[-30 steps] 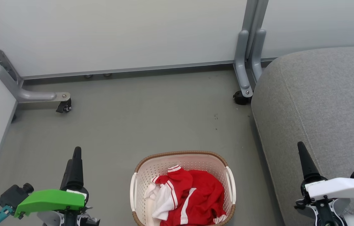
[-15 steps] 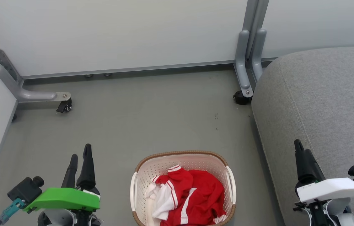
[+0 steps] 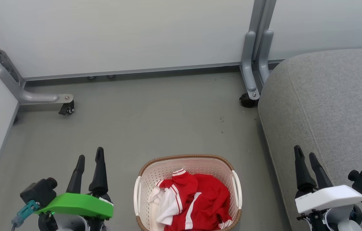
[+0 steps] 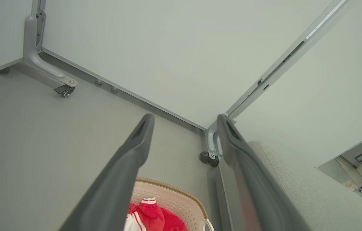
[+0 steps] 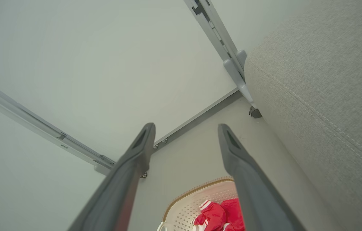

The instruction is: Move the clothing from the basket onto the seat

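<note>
- Since a second ago the left jaws have slid toward the basket (image 3: 185,156) and turned. Their two dark fingers (image 3: 99,173), which overlapped then, now show as a separate pair.
- The right jaws have also drifted inward toward the basket and turned, so their two fingers (image 3: 301,173) now show side by side.
- The basket and the clothing (image 3: 197,199) lie as they did before.
- The left jaws stand wide, holding nothing and touching nothing. They rise above the green cover (image 3: 78,205) over bare floor (image 3: 155,122), just left of the basket and apart from it.
- In the left wrist view, floor, the wall's foot and the basket's far rim (image 4: 171,192) show through the gap, with a bit of red cloth (image 4: 155,215) low down.
- The right jaws stand wide too and are empty. Above the white cover (image 3: 328,197), they show against the seat's (image 3: 335,106) front edge; I cannot tell whether they touch the fabric.
- In the right wrist view, floor and the basket's rim (image 5: 197,192) show between the fingers, with the seat along the right.
- The clothing is in the basket, a crumpled red heap with white stripes and a white cuff, lying below the rim.
- The basket sits on the floor between the two arms, near the seat's left side and not touching it.
- The seat carries no garment.
</note>
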Controlling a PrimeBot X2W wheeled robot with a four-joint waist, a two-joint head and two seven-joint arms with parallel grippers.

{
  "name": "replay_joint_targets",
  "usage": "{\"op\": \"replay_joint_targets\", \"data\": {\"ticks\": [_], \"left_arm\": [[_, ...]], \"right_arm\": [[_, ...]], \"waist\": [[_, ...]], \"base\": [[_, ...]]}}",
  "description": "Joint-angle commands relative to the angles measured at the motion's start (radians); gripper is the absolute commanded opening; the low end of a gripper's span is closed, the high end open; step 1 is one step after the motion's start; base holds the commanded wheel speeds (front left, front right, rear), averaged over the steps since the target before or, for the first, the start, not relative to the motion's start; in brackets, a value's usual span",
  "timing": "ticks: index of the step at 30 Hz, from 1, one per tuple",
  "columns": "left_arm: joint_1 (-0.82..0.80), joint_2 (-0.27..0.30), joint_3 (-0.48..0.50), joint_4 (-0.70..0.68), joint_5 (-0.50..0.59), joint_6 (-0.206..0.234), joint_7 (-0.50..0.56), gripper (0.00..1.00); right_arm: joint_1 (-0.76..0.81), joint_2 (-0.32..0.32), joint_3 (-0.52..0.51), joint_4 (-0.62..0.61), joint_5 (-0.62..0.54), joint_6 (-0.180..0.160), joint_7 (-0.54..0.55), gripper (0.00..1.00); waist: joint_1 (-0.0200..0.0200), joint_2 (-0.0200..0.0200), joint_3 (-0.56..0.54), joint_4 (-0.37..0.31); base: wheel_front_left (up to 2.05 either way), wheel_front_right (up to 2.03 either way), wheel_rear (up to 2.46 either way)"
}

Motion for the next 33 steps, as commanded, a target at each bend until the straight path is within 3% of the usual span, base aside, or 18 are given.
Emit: {"op": "replay_joint_targets", "data": {"ticks": [1,33], "left_arm": [[0.002,0.006,-0.004,-0.012,0.033,0.000,-0.009,1.00],[0.012,0.009,-0.072,0.022,0.289,-0.007,-0.089,1.00]], "right_arm": [[0.005,-0.007,0.005,-0.017,-0.033,0.001,-0.013,1.00],[0.053,-0.019,0.040,-0.055,-0.335,0.001,-0.092,1.00]], "waist": [[0.0000,-0.0001,0.000,0.000],[0.0000,-0.0001,-0.007,0.009]], "base": [[0.00,0.00,0.00],[0.00,0.00,0.00]]}}
